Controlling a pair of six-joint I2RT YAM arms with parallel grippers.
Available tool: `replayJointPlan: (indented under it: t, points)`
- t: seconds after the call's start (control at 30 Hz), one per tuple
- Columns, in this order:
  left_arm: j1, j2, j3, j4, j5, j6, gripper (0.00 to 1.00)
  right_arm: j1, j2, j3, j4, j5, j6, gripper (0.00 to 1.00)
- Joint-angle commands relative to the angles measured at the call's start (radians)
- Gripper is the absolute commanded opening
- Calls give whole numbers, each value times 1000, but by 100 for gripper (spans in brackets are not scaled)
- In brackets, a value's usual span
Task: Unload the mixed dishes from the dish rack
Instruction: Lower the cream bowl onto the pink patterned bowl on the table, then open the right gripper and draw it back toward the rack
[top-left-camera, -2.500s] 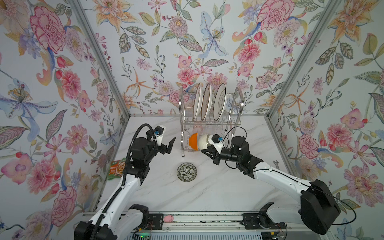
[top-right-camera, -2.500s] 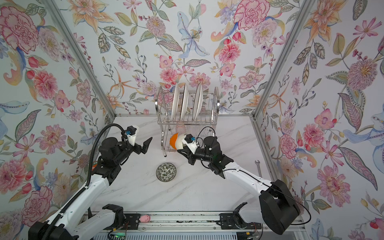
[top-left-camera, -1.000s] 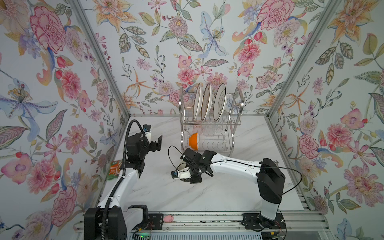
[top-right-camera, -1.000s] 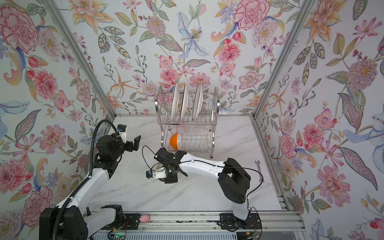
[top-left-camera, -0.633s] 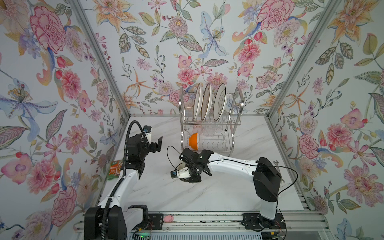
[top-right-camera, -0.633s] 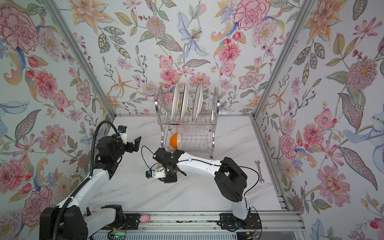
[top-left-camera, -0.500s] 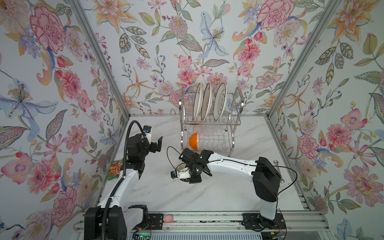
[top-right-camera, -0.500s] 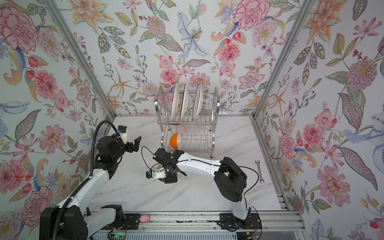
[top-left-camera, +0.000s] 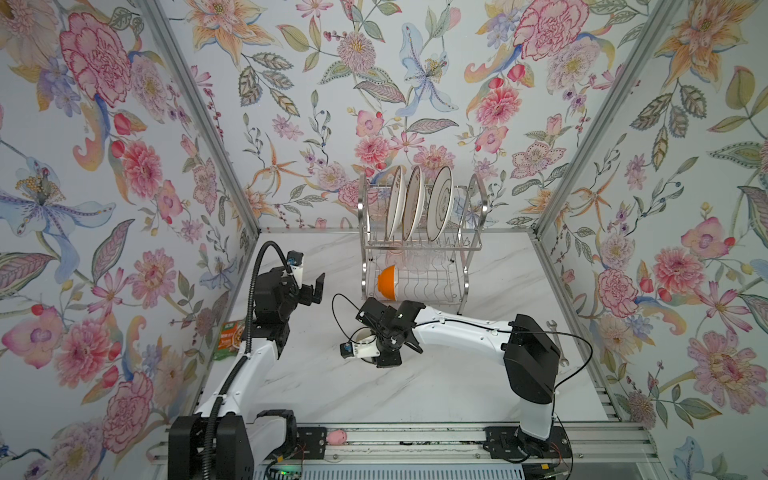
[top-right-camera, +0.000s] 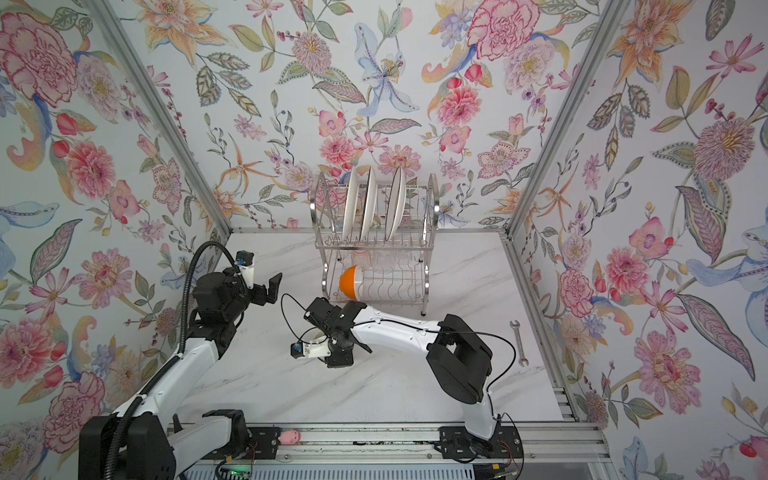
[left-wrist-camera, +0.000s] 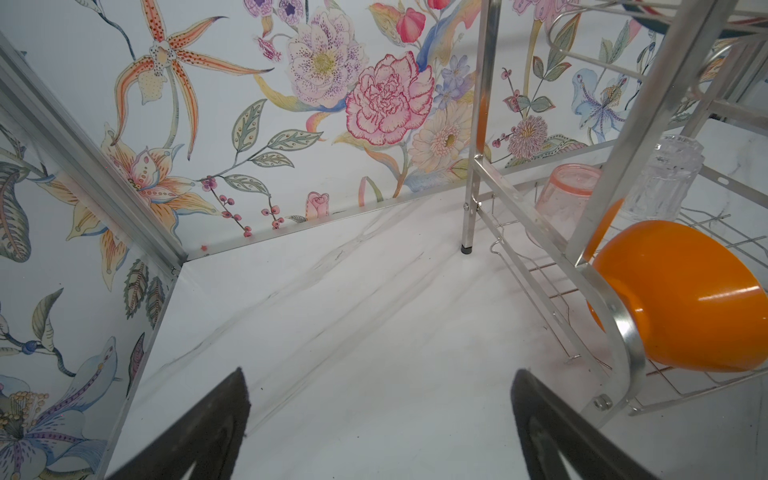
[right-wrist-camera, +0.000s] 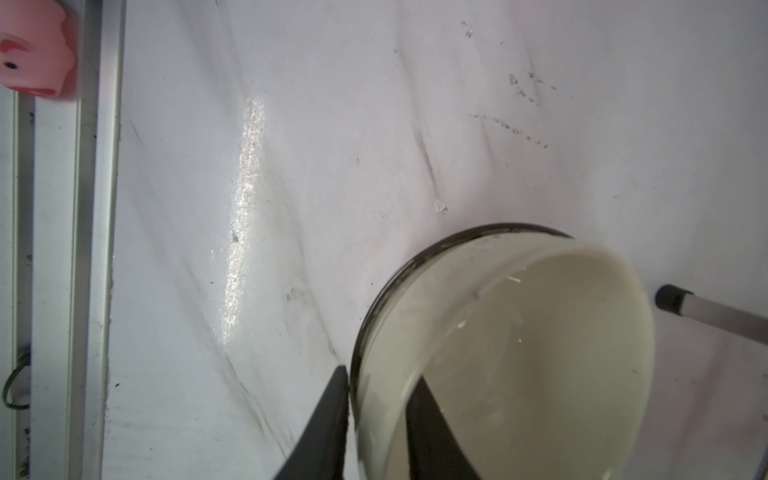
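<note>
Three plates, one orange bowl, one cream bowl, two tumblers, one rack, one wrench, one packet

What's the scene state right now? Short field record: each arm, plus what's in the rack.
left gripper: open, empty, apart from the dish rack
right gripper: jaws astride the cream bowl rim, one inside, one outside; grip unclear
upper tier: three plates, upright
lower tier: orange bowl, pink tumbler, clear tumbler

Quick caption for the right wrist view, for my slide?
Right end effector straddling the rim of the cream bowl, one finger inside and one outside, over the marble table.
</note>
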Motion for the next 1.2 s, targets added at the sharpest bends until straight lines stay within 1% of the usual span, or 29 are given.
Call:
replayJointPlan:
  t: [0.0,0.03,0.13,0.3,0.43,0.5,0.6,0.67,0.8,0.9,1.03,1.1,1.17]
  points:
    - [12,-26,18,-3,4,8,99,-4,-28,7,6,-1,17,33]
    - [12,-29,19,-2,6,5,99,-9,-37,-1,19,-7,24,35]
    - [12,-39,24,-4,9,-1,99,-16,-69,-21,55,-31,39,38]
    - [12,-55,41,-18,21,-2,99,-29,-124,-50,110,-68,72,39]
    - [11,-91,35,-2,92,1,99,-63,-184,-106,191,-89,133,43]
    - [11,-113,35,-6,117,3,99,-88,-228,-146,259,-115,174,43]
    - [11,-136,35,-27,140,25,99,-130,-284,-196,352,-145,249,44]
    - [11,-146,35,-46,159,41,99,-159,-321,-242,430,-146,305,44]
    - [11,-162,30,-70,202,61,99,-227,-412,-378,647,-162,446,44]
    - [10,-170,24,-64,237,65,99,-277,-468,-491,804,-168,552,46]
    - [8,-183,9,-49,293,73,99,-348,-506,-612,980,-177,693,46]
    - [6,-197,-5,-42,345,84,99,-386,-512,-661,1068,-201,766,48]
    - [-2,-213,-20,-26,396,84,99,-411,-504,-686,1133,-228,807,49]
